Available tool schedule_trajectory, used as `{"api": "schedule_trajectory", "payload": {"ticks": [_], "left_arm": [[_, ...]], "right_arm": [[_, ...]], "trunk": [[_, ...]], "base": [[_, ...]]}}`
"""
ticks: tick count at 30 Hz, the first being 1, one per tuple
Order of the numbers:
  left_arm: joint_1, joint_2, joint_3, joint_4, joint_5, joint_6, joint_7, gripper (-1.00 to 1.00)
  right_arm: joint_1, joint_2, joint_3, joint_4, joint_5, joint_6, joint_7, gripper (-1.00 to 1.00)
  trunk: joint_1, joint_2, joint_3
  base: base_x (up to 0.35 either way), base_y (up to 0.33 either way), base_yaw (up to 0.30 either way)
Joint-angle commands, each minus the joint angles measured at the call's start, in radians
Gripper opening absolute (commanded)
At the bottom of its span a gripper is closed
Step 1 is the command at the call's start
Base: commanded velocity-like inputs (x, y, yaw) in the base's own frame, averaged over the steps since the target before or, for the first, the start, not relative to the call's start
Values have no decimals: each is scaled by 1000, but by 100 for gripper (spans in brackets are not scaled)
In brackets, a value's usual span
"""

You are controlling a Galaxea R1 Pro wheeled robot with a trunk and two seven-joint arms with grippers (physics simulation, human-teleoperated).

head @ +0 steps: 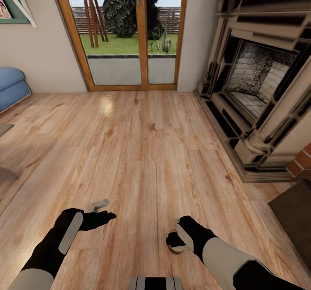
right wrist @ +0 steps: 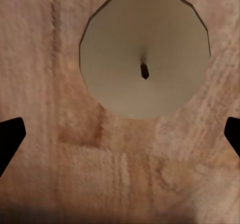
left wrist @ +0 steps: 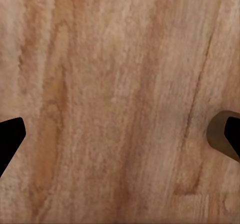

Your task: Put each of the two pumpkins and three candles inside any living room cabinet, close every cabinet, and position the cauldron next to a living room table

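While both arms reach out low over the wooden floor [head: 142,152], the right tool [right wrist: 120,134] hangs with its fingers spread wide and empty; a tan candle [right wrist: 144,53] stands upright on the boards just beyond the gap between them. The left tool [left wrist: 120,134] is likewise wide open over bare planks, holding nothing, the same candle's edge beside one fingertip.

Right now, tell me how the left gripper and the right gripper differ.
The left gripper looks down on bare wood floor; the right gripper looks down on a candle standing upright, wick up. In the head view the left gripper reaches further forward, while the right gripper sits nearer the trunk. Shared: both have jaws wide open, holding nothing, above the floor.
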Motion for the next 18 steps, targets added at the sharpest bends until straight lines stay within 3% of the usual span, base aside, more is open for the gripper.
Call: {"api": "schedule_trajectory", "payload": {"ticks": [1,6,13,18], "left_arm": [[0,0,1,-1,5,4,3,100],[0,0,1,-1,5,2,4,100],[0,0,1,-1,5,1,4,100],[0,0,1,-1,5,1,6,100]], "right_arm": [[0,0,7,-2,-11,4,-8,100],[0,0,7,-2,-11,4,-8,100],[0,0,7,-2,-11,4,-8,100],[0,0,7,-1,-11,4,-8,100]], "trunk": [[0,0,-1],[0,0,-1],[0,0,-1],[0,0,-1]], "base": [[0,0,0],[16,0,0],[244,0,0],[55,0,0]]}}
